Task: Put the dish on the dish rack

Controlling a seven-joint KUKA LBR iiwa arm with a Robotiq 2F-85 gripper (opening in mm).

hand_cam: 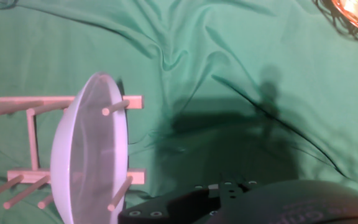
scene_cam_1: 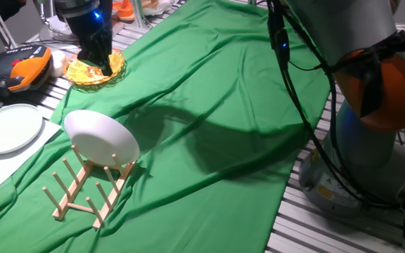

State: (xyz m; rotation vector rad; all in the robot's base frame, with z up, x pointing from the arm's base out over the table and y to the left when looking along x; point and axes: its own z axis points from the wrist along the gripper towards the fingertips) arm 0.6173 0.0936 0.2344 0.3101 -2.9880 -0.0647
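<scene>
The dish [scene_cam_1: 102, 138] is standing on edge in the rack [scene_cam_1: 88, 190], near the tabletop's [scene_cam_1: 245, 98] front left corner, leaning between pegs that are keeping it from rolling. Placement looks done. The gripper [scene_cam_1: 97, 56] is hovering at the back left, over an orange dish [scene_cam_1: 95, 70]; jaws' state: cannot tell.

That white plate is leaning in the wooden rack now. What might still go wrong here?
1. The dish stands tilted at the very end of the dish rack, held by only a few pegs, so a nudge might tip it out.
2. The rack sits on wrinkled green cloth, which may let it shift or wobble.
</scene>
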